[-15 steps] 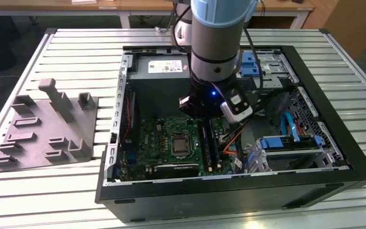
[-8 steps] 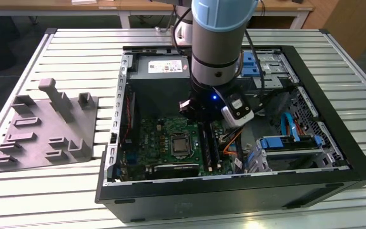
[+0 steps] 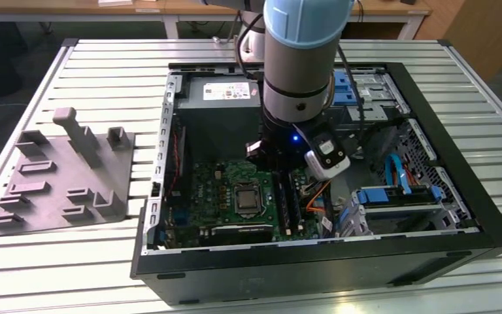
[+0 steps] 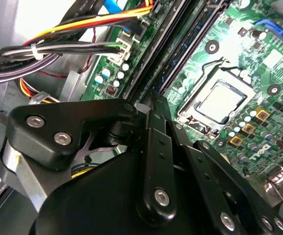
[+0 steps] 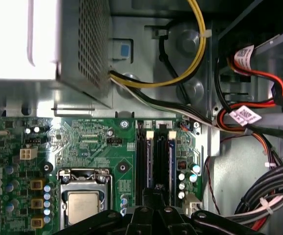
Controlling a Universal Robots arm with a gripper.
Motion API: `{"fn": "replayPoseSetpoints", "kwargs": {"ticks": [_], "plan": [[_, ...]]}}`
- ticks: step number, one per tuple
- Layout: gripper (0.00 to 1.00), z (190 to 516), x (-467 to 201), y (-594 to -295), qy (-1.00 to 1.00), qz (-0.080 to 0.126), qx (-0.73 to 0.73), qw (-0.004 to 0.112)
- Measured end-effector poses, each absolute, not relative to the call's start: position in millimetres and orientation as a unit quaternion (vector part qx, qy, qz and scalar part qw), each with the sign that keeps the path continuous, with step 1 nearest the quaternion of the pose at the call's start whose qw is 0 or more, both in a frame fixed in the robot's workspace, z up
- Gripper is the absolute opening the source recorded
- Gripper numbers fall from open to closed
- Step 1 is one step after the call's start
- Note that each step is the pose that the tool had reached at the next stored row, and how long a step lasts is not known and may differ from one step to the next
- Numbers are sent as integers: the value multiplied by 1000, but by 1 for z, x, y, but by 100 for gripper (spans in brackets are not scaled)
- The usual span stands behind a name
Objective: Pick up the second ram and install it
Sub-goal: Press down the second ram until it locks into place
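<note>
1. Your pincer [image 5: 153, 196] hung low inside the open black computer case [image 3: 460, 216], directly over the memory slots. It was closed, but you could not tell whether it was gripping anything.
2. The second ram [image 5: 155, 161], a thin dark blue-green stick, seemed to stand in a long black slot, its near end under the pincer.
3. Its long axis ran away from the pincer toward the white latches [image 5: 160, 128].
4. Beside it lay the green motherboard's silver processor [image 5: 84, 205].

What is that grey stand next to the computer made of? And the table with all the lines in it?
The grey stand looks like matte plastic: dull, even colour, no shine, blocky moulded posts. The table looks like bare metal, probably aluminium: pale silvery slats with long grooves and a soft sheen.
</note>
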State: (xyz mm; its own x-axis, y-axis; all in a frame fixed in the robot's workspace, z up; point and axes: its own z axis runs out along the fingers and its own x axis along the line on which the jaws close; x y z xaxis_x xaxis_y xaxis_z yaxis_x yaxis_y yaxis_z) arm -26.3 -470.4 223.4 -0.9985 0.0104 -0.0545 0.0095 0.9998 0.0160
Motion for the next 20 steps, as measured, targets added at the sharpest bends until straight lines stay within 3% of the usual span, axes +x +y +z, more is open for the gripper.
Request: {"fn": "replayPoseSetpoints", "kwargs": {"ticks": [20], "plan": [[10,222,-27,-513,1000,-5,5,27]]}}
